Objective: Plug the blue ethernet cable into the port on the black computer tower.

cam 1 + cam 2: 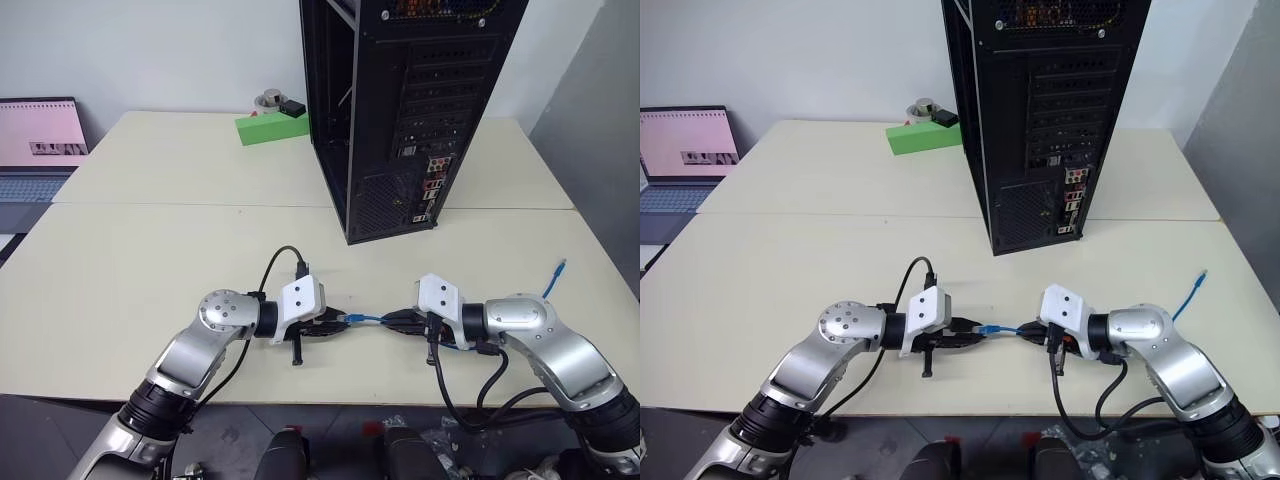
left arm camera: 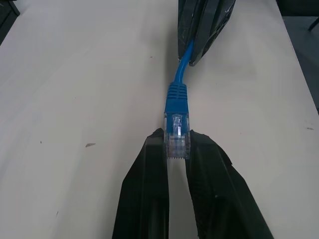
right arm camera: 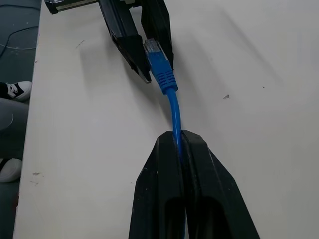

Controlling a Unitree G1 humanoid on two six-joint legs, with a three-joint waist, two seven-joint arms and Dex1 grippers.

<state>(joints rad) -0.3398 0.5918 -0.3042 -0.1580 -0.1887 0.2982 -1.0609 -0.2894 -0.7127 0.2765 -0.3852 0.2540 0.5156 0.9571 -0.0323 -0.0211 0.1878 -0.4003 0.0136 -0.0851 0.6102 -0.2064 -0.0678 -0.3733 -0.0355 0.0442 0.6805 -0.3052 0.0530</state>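
Both arms wear rounded silver-grey shells over black joints, each wrist carries a white boxy housing, each tool, the left tool [image 1: 335, 322] and right tool [image 1: 392, 321], ends in two tapered black fingers, and thick black cables loop alongside the forearms.

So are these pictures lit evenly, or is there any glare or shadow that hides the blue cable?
Left eye view: soft, even light, no glare on the table, and the blue ethernet cable reads clearly. Left wrist view: the clear plug is sharp between the left end effector fingers, with a faint shadow beside it. Right wrist view: the right end effector casts a soft shadow.
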